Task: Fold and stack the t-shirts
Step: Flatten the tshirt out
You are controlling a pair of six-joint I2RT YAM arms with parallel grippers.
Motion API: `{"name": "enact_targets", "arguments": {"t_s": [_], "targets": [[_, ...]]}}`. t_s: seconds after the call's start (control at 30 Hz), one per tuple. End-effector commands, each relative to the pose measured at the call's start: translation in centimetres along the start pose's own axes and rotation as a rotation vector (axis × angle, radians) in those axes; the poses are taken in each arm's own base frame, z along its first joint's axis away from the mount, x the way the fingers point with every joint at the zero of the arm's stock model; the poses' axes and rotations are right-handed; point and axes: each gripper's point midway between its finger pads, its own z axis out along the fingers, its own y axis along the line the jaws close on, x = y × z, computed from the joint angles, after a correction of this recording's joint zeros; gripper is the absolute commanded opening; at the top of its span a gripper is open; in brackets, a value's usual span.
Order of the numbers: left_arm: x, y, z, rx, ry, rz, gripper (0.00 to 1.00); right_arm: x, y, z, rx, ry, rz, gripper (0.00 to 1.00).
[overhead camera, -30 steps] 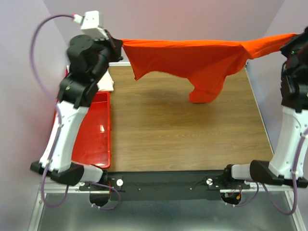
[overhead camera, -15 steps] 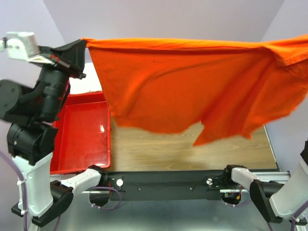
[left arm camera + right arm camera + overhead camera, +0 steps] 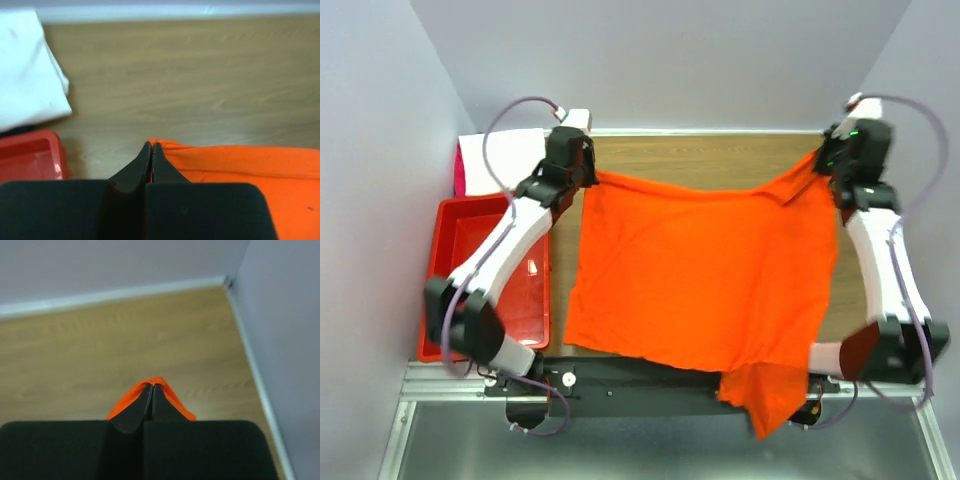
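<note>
The orange-red t-shirt [image 3: 700, 275] is held spread in the air over the wooden table [image 3: 700, 155], one sleeve hanging over the near edge. My left gripper [image 3: 588, 172] is shut on its far left corner, which shows in the left wrist view [image 3: 235, 160] beside the gripper [image 3: 151, 146]. My right gripper [image 3: 817, 165] is shut on its far right corner; in the right wrist view the gripper [image 3: 152, 386] pinches a peak of orange cloth [image 3: 175, 402]. A folded white t-shirt [image 3: 510, 155] lies at the far left, also in the left wrist view [image 3: 25, 75]. A pink t-shirt's edge [image 3: 460, 172] peeks beside it.
A red plastic bin [image 3: 470, 260] stands along the table's left side, under my left arm; its corner shows in the left wrist view [image 3: 27, 155]. Grey walls close the table at the back and right. The black arm rail [image 3: 650, 380] runs along the near edge.
Both arms have come down lower over the table, and the shirt that hung in the air between them is now held spread lower over the table.
</note>
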Motion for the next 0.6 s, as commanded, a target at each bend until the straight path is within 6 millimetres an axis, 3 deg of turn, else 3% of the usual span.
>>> {"name": "enact_targets", "arguments": {"t_s": [0.0, 0.03, 0.07, 0.1, 0.17, 0.2, 0.23, 0.3, 0.4, 0.47, 0.57], "targets": [[4.8, 1.7, 6.7, -0.071, 0.055, -0.025, 0.0, 6.9, 1.5, 5.3, -0.085, 0.06, 0.008, 0.01], [6.2, 1.7, 8.1, -0.062, 0.094, -0.014, 0.0, 10.5, 1.4, 6.5, -0.074, 0.121, 0.028, 0.01], [9.0, 2.2, 10.8, -0.079, 0.169, -0.001, 0.0, 11.9, 1.3, 7.3, -0.064, 0.134, 0.036, 0.01], [10.2, 2.1, 12.0, -0.072, 0.208, 0.003, 0.0, 13.9, 1.0, 9.1, -0.049, 0.146, 0.043, 0.01], [11.0, 2.2, 14.0, -0.076, 0.231, 0.009, 0.0, 16.2, 1.2, 10.5, -0.046, 0.181, 0.058, 0.01], [13.2, 2.7, 15.5, -0.086, 0.277, 0.018, 0.0, 17.3, 1.1, 11.2, -0.046, 0.201, 0.06, 0.01], [12.9, 2.8, 16.3, -0.084, 0.273, 0.015, 0.0, 18.7, 1.3, 12.4, -0.054, 0.222, 0.061, 0.01], [14.5, 3.8, 18.0, -0.091, 0.308, 0.011, 0.0, 21.0, 1.2, 13.9, -0.053, 0.264, 0.047, 0.01], [15.2, 4.5, 19.6, -0.095, 0.325, 0.006, 0.0, 21.8, 1.1, 15.4, -0.042, 0.276, 0.041, 0.01], [14.5, 5.0, 20.3, -0.09, 0.314, -0.002, 0.0, 22.8, 1.1, 16.0, -0.042, 0.296, 0.045, 0.01], [14.1, 5.3, 21.3, -0.077, 0.311, -0.007, 0.0, 21.6, 1.8, 16.2, -0.068, 0.274, 0.077, 0.01]]}}
